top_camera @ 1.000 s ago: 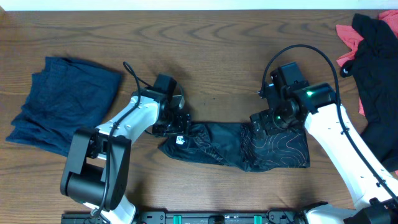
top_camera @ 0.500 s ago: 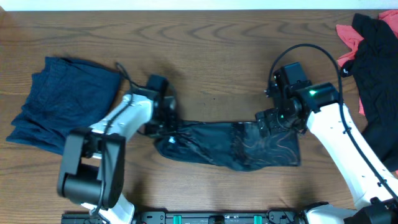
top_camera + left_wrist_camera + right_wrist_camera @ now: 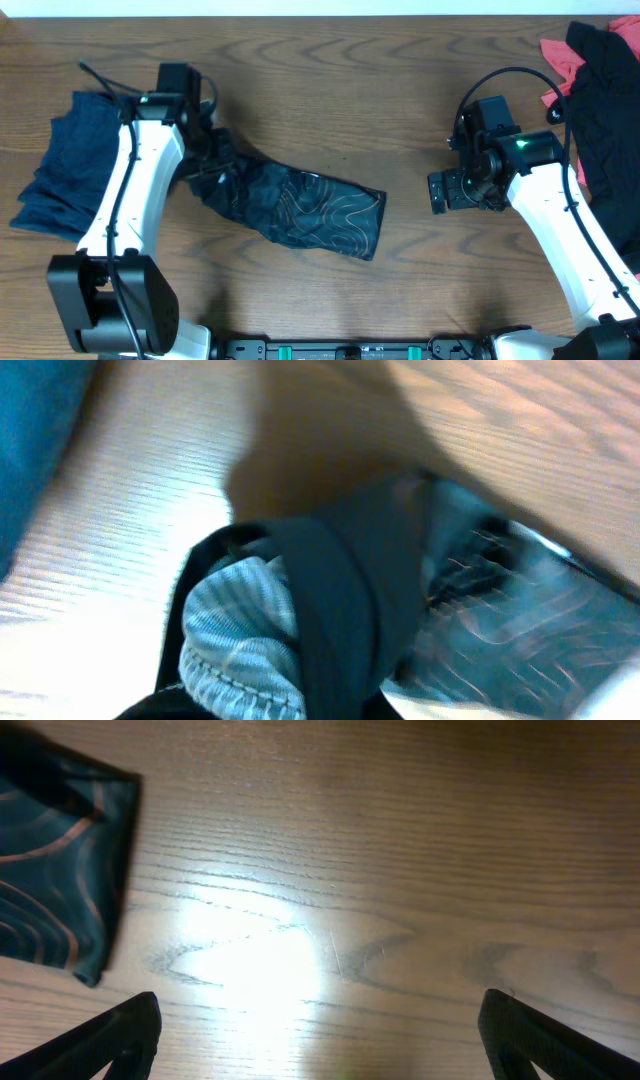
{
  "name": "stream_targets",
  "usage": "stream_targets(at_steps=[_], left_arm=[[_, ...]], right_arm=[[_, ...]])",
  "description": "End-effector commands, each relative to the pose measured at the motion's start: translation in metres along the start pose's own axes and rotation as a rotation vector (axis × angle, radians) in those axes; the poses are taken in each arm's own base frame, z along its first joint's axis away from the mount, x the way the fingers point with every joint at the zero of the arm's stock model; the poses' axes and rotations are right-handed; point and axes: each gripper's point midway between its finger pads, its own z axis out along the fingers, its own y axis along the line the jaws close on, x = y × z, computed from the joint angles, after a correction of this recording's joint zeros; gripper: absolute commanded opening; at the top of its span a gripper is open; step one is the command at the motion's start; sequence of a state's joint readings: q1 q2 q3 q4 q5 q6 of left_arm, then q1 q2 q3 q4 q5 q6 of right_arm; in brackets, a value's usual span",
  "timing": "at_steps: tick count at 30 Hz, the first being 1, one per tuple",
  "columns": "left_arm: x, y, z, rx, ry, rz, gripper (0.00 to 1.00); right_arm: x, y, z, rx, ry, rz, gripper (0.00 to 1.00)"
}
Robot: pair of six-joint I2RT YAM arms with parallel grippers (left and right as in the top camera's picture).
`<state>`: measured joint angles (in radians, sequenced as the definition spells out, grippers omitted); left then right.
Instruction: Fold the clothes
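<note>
Your left hand (image 3: 210, 160) pinches one end of the thin black contour-lined jersey (image 3: 305, 212), lying left-centre on the wooden desk (image 3: 330, 90); your right hand (image 3: 452, 190) gapes empty. Likely limp, slippery: take corners.

**Dark cloth on brown wood**

The jersey (image 3: 300, 205) is black, crossed by thin copper-tan contour lines. Close up, its bunched end shows a light grey-blue ribbed inner side. The garment (image 3: 75, 165) at the table's left edge is plain navy blue. The heap of clothing (image 3: 600, 100) at the far right corner is black and coral-pink. The table (image 3: 400, 90) is brown with darker wavy grain.
</note>
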<state>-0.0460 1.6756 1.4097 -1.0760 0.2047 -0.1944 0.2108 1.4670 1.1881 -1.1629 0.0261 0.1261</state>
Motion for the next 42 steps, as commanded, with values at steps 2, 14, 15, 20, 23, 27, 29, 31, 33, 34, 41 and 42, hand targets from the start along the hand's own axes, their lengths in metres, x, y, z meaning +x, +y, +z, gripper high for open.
stream_targets(at_steps=[2,14,15,20,23,27,29,31,33,34,41,42], left_arm=[[0.014,-0.067,-0.015,0.146,0.014,0.135,0.06],[0.107,-0.166,0.036,0.09,0.197,0.428,0.08],[0.111,-0.17,0.04,0.087,0.206,0.444,0.1],[0.123,-0.186,0.048,0.099,0.206,0.5,0.45],[0.121,-0.192,0.044,0.123,0.176,0.552,0.56],[0.092,-0.168,0.022,0.06,0.07,0.544,0.57],[0.072,-0.151,0.006,0.042,0.005,0.491,0.6],[0.052,-0.135,-0.008,0.051,-0.048,0.424,0.64],[0.034,-0.117,-0.015,0.05,-0.082,0.357,0.64],[0.027,-0.109,-0.016,0.046,-0.091,0.327,0.66],[0.0,-0.061,0.002,-0.001,-0.061,0.179,0.7],[-0.002,-0.057,0.005,-0.007,-0.051,0.165,0.7]], right_arm=[[-0.001,-0.005,-0.001,0.016,-0.006,0.024,0.99],[-0.001,-0.005,-0.001,0.016,-0.005,0.017,0.99],[-0.001,-0.005,-0.001,0.016,-0.005,0.014,0.99],[-0.001,-0.005,-0.001,0.016,-0.005,0.005,0.99],[-0.001,-0.005,-0.001,0.015,-0.004,0.006,0.99],[0.0,0.005,-0.001,-0.04,0.002,-0.014,0.99],[0.001,0.023,-0.003,-0.141,0.004,-0.079,0.99],[0.002,0.045,-0.006,-0.25,-0.002,-0.156,0.99],[0.003,0.063,-0.009,-0.321,-0.012,-0.214,0.99],[0.004,0.072,-0.011,-0.352,-0.012,-0.239,0.99],[0.023,0.136,0.003,-0.467,0.06,-0.429,0.99],[0.026,0.143,0.008,-0.468,0.076,-0.454,0.99]])
